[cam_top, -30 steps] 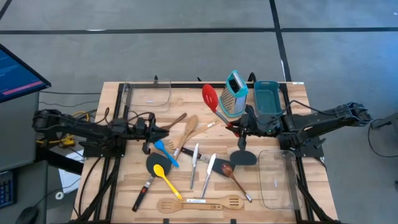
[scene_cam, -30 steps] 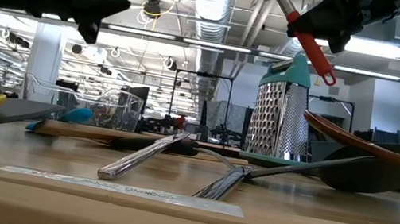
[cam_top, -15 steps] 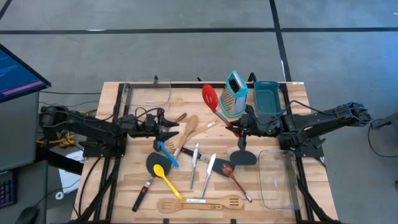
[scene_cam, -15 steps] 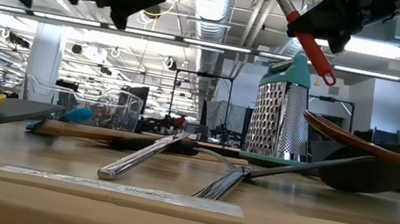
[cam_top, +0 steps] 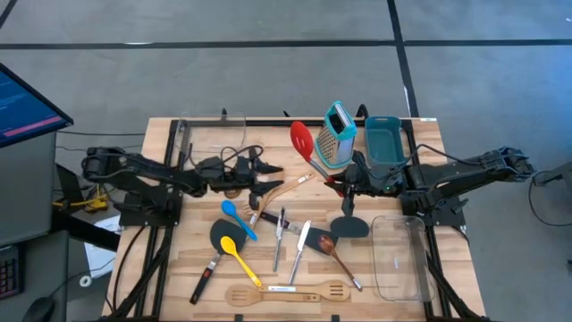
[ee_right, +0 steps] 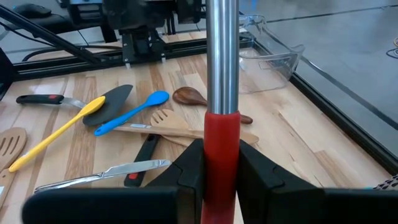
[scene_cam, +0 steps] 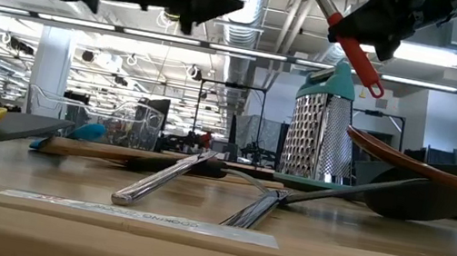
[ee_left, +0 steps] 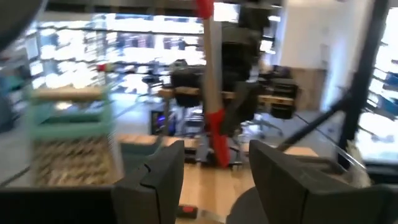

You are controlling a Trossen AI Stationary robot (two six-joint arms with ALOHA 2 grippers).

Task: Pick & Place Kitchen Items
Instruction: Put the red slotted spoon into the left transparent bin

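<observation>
Overhead and table-level views, with both wrist views. My right gripper (cam_top: 347, 183) is pinched on the red handle of the red spoon (cam_top: 302, 139), whose head reaches toward the far edge of the table (cam_top: 447, 268), just beside the teal box grater (cam_top: 336, 136). In my right wrist view the steel shaft rises straight up out of my fingers (ee_right: 189, 168); I judge that the grip sits low on the handle so the long shaft clears the clutter beneath while it is carried. My left gripper (cam_top: 271, 170) hangs above the table's middle with its fingers spread and nothing between them, nose pointing across toward the right arm, over the wooden spoons (cam_top: 273, 183). From that attitude I judge it is lining up to take over the red spoon from my right gripper. The remaining kitchen items lie loose on the boards: blue spoon (cam_top: 237, 217) and yellow spoon (cam_top: 241, 255) near the left-centre, metal cutlery (cam_top: 281, 233) in the middle, a wooden slotted spatula (cam_top: 286, 292) along the near edge. The teal bin (cam_top: 384, 141) stands at the far right corner, a clear container (cam_top: 398, 255) at the near right.
</observation>
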